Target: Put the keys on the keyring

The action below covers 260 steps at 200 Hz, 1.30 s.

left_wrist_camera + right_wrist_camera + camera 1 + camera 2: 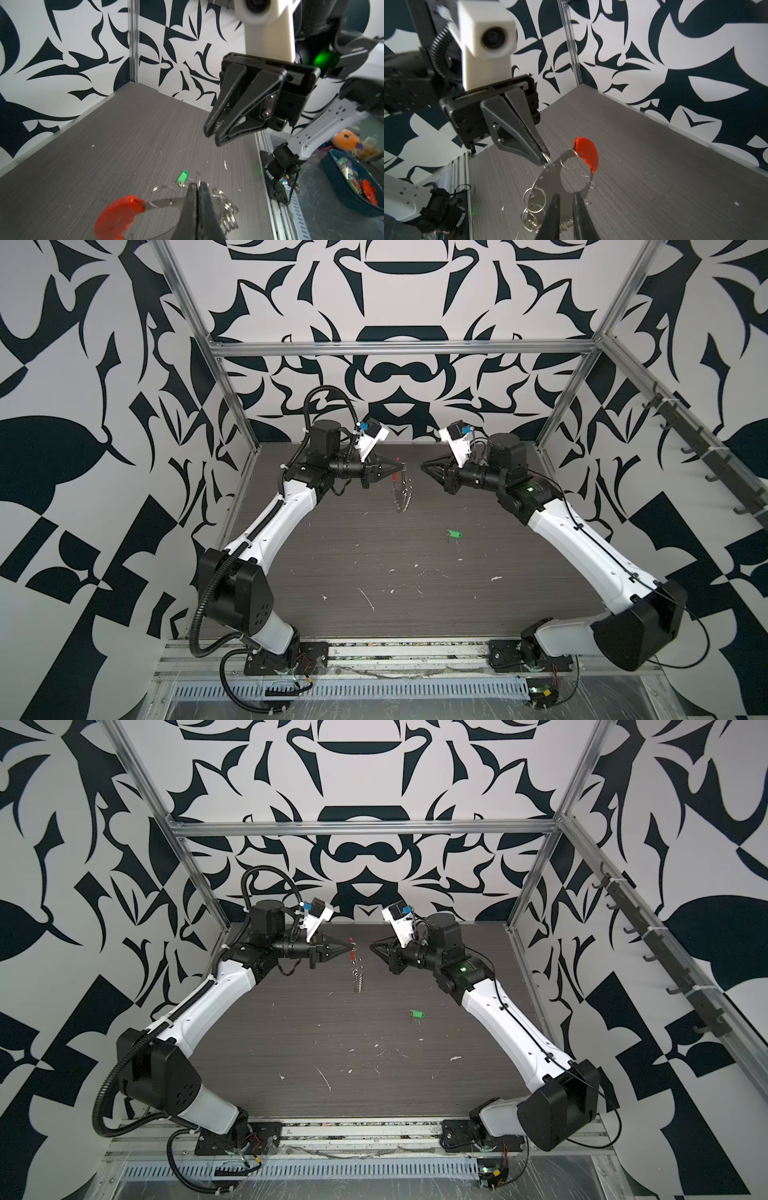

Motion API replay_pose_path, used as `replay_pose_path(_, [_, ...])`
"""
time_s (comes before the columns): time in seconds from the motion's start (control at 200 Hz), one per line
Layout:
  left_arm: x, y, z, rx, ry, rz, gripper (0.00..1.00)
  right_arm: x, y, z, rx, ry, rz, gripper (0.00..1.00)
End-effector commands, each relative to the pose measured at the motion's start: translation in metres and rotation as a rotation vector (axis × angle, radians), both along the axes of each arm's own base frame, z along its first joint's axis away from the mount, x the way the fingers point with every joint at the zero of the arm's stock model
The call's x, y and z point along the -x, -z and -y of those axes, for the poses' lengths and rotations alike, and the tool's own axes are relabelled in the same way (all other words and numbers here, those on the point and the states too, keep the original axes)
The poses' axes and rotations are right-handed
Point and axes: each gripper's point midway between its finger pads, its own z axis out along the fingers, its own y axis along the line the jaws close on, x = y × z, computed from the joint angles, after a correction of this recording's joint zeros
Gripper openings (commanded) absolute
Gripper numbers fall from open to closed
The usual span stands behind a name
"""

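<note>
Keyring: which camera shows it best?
Right wrist view: the keyring faces the camera, showing most of the loop, small rings and red segment. The left wrist view has it partly behind the left end effector; both top views show it small, hanging nearly edge-on.

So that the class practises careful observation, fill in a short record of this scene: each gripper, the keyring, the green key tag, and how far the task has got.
left gripper: shut on the keyring, raised above the table
keyring: hangs from the left gripper; red-orange segment by the grip, silver rings below
right gripper: slightly open, empty, facing the keyring with a gap between
green key tag: lies on the table, untouched, on the right arm's side
task status: tag not yet on the keyring
</note>
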Motion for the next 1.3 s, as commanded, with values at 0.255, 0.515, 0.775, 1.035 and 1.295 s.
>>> replay_pose_path(0.255, [0.024, 0.01, -0.004, -0.151, 0.112, 0.037, 0.0, 0.017, -0.012, -0.021, 0.037, -0.15, 0.031, 0.13])
replay_pose_path(0.515, [0.02, 0.025, -0.008, -0.232, 0.119, 0.069, 0.0, 0.027, -0.011, -0.02, 0.038, -0.183, 0.033, 0.12])
replay_pose_path(0.775, [0.017, 0.026, -0.009, -0.251, 0.124, 0.081, 0.0, 0.036, 0.0, -0.037, 0.01, -0.273, -0.05, 0.12])
replay_pose_path(1.035, [0.018, 0.025, -0.007, -0.238, 0.133, 0.075, 0.0, 0.031, 0.008, -0.045, 0.018, -0.28, -0.054, 0.12])
replay_pose_path(1.295, [0.019, 0.027, -0.009, -0.243, 0.121, 0.082, 0.0, 0.024, 0.005, -0.041, 0.034, -0.236, -0.003, 0.13])
